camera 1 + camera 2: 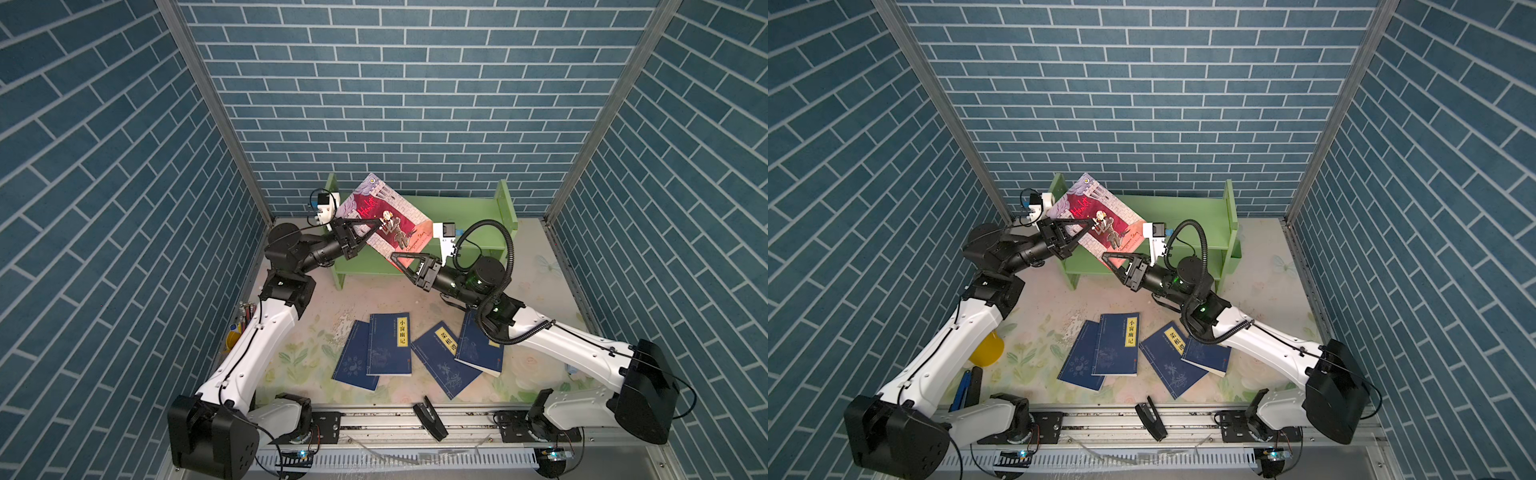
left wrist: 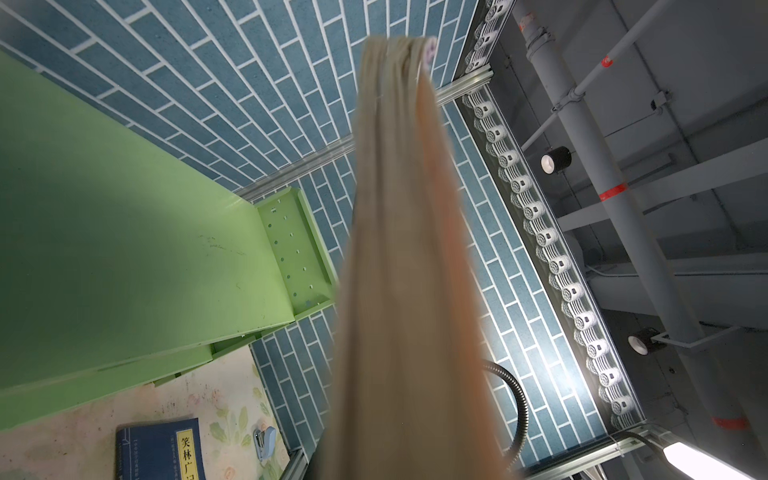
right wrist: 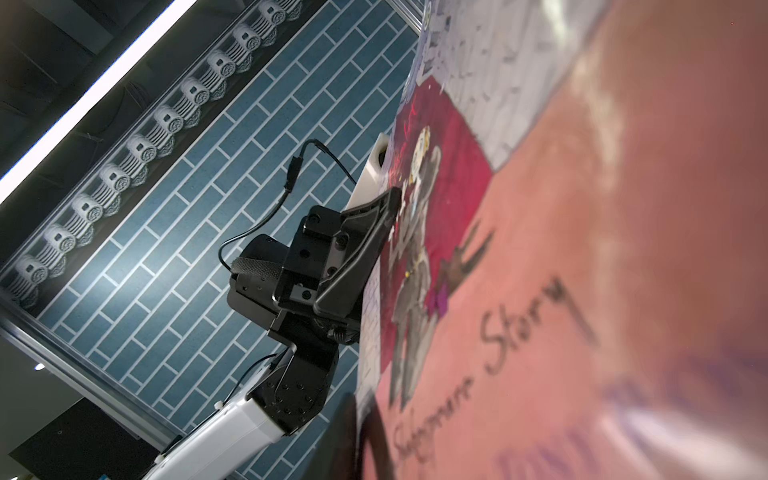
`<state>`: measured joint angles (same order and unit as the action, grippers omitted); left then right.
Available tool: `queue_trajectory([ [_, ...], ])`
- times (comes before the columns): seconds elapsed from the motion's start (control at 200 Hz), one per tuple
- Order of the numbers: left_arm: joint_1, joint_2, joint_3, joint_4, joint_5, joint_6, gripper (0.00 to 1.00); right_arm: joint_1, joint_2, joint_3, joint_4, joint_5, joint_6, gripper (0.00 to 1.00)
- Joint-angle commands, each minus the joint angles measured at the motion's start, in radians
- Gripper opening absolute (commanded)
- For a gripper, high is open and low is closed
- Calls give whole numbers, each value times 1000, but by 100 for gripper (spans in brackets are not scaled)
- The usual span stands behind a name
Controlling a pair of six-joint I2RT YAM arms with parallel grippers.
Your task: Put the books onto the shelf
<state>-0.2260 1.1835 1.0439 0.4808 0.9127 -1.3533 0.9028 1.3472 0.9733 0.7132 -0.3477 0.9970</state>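
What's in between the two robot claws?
The red castle-cover book, tilted: the left gripper pinches one edge, the right gripper is at its lower corner. Both top views show it.

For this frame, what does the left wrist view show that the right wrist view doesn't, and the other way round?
Only the left wrist view: the green shelf, a dark blue book lying on the floral mat, and the held castle-cover book seen edge-on, as blurred pages. Only the right wrist view: that book's illustrated cover, with a figure and the word Story, and the left gripper clamped on its edge. Both: the held book, the blue brick wall and a ceiling light strip.
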Motion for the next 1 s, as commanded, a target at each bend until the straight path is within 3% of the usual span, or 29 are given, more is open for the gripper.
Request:
queue_trajectory([
  [0.0,-9,-30,-8,65,2,-7,0,-8,10,42,60,-6,18,14],
  [0.155,-13,-33,-13,39,5,15,0,-17,14,42,66,-10,27,0],
  [0.29,-15,-42,-4,-64,14,106,5,-27,6,39,57,-25,33,0],
  [0.325,-15,-43,-5,-77,17,118,10,-30,2,36,53,-29,33,0],
  [0.385,-15,-45,-6,-86,23,139,30,-34,-7,32,42,-36,31,0],
  [0.5,-12,-53,37,-181,51,226,54,-49,-33,18,1,-59,31,0],
  [0.605,-10,-67,102,-400,60,399,66,-60,-72,7,-58,-92,13,0],
  [0.72,0,-81,137,-563,46,527,70,-66,-133,1,-178,-114,-41,0],
  [0.995,36,-112,92,-587,108,532,71,-73,-229,-8,-330,-175,-116,0],
])
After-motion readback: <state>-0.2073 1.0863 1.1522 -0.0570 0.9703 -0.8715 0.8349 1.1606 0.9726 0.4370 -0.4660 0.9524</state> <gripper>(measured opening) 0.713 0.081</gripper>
